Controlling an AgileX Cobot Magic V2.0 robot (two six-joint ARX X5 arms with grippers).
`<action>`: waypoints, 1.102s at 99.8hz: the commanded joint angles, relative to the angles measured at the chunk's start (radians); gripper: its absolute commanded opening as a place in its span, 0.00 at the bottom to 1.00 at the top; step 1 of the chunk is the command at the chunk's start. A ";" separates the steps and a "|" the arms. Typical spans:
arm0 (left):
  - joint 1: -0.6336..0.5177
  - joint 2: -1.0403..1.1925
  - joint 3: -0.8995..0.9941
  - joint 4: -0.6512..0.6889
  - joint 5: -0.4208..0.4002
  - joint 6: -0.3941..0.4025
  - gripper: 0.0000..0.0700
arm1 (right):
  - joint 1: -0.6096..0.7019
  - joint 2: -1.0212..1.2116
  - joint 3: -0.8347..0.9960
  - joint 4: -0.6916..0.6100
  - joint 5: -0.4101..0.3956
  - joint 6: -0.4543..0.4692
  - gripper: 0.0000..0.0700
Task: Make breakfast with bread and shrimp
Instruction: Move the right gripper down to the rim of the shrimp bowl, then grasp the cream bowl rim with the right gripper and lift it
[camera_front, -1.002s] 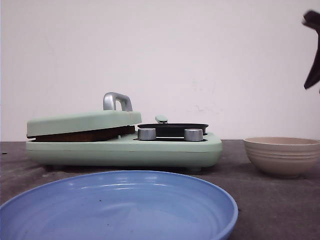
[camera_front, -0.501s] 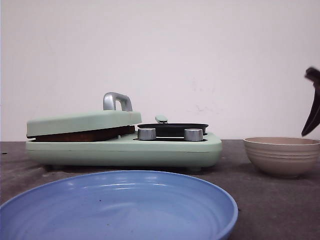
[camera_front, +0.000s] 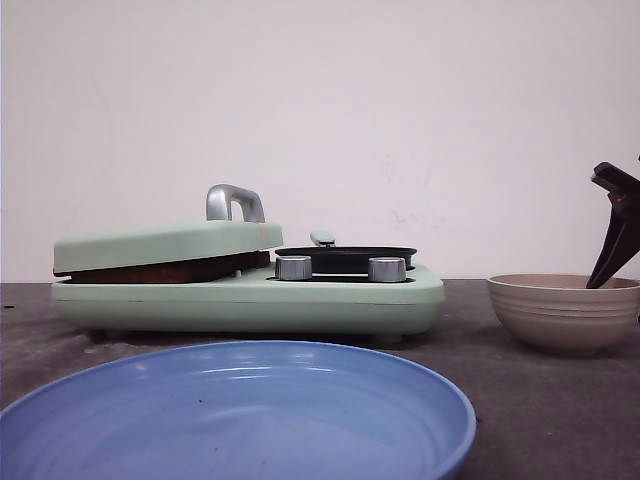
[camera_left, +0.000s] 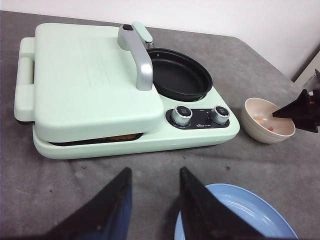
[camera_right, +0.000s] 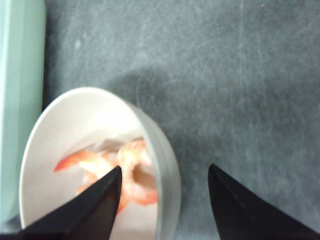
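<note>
Now the right gripper (camera_right: 162, 192), jaws apart, straddles the beige ribbed bowl's (camera_right: 167, 165) rim over the shrimp (camera_right: 132, 172); the left gripper (camera_left: 152, 200) hovers with jaws apart.

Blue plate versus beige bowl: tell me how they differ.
The blue plate is wide and shallow; the beige bowl is narrow, deep and ribbed. The plate looks empty; the bowl holds the shrimp. The right gripper straddles the bowl's rim; nothing touches the plate. Both sit on the table.
</note>
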 joint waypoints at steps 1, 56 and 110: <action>-0.003 0.002 0.003 0.007 -0.002 0.013 0.16 | -0.001 0.024 0.018 0.010 0.000 0.012 0.48; -0.003 0.002 0.003 0.007 -0.002 0.013 0.17 | 0.000 0.056 0.018 0.051 0.000 0.034 0.48; -0.003 0.002 0.003 0.007 -0.002 0.013 0.17 | 0.013 0.062 0.018 0.047 0.001 0.032 0.36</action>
